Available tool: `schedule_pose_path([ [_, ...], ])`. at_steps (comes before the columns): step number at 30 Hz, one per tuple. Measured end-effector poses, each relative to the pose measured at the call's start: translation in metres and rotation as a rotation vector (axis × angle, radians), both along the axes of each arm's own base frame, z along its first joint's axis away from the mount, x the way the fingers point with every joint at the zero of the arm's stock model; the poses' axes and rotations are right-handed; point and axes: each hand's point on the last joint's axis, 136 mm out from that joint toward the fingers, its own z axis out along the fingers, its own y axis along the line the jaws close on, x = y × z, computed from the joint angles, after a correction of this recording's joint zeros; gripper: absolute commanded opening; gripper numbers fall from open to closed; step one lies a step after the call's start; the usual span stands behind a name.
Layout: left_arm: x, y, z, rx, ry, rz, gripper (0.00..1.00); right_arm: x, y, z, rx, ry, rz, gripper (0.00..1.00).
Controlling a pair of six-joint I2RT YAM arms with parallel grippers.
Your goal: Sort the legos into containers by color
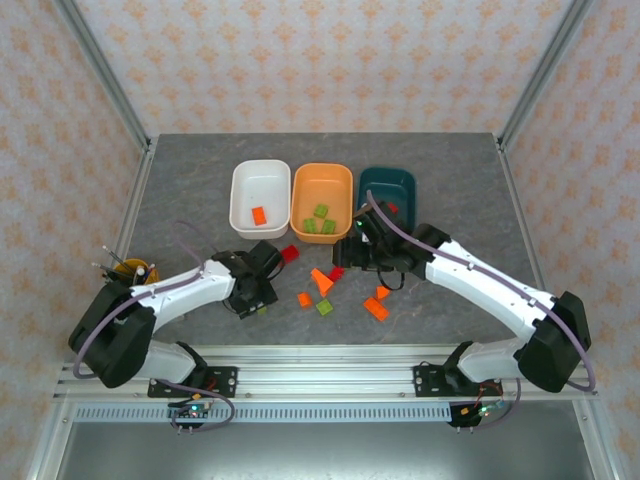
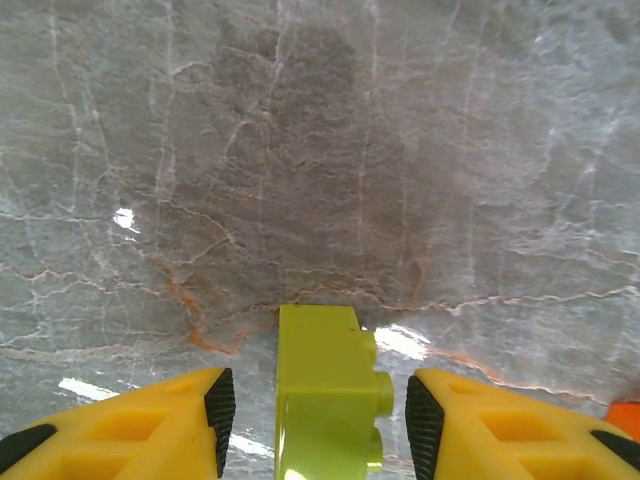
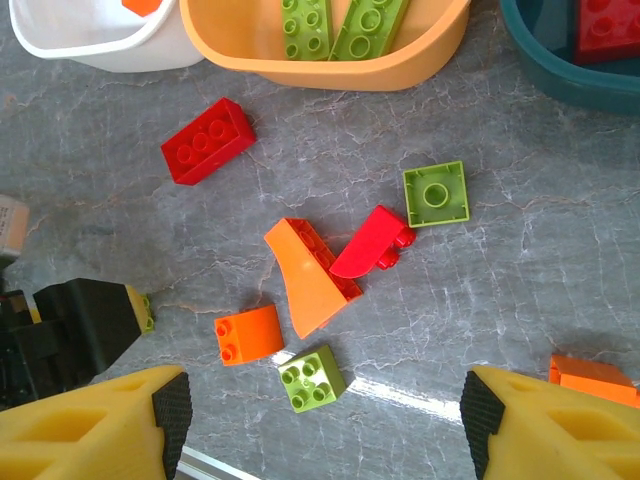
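Left wrist view: a light green brick point(image 2: 320, 390) is seen standing on the tabletop point(image 2: 300, 150) between the fingers of the left hand point(image 2: 320, 420). A narrow gap is left at each pad, so the hand is judged open around the brick and not yet gripping it. The brick is straddled this way, it seems, so that it can be pinched across its sides. Its near end is cut off by the frame edge.

The right hand point(image 3: 325, 410) is held spread wide and empty above the loose pile, probably to survey it. Ahead of it lie a red brick point(image 3: 208, 140), a green square point(image 3: 436, 194), an orange wedge point(image 3: 305, 285) and a red curved piece point(image 3: 368, 245). Beyond those, the white tub point(image 3: 100, 50), orange tub point(image 3: 330, 70) and teal tub point(image 3: 560, 85) are lined up. Green bricks are held in the orange tub and a red one in the teal.

What lies beneath the wedge is partly covered, and an orange brick point(image 3: 590, 375) is cut off beside one finger.
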Motion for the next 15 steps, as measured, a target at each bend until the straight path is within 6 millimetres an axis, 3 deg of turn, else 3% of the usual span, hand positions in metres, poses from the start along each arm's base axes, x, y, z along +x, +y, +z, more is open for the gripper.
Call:
schedule_pose_path([
  [3,0.000,0.000,-0.002,0.004,0.007,-0.018,0.32,0.001,0.001,0.001,0.004,-0.002,-0.003,0.72],
  [9,0.008,-0.005,0.005,0.003,-0.010,-0.047,0.20,0.003,0.002,0.006,0.013,-0.012,-0.013,0.71],
  [12,0.025,-0.014,0.028,-0.006,-0.054,-0.070,0.20,0.009,0.001,0.017,0.014,-0.043,-0.027,0.71],
  [15,0.058,-0.030,0.071,-0.039,-0.148,-0.100,0.20,0.017,-0.005,0.035,0.026,-0.089,-0.059,0.71],
])
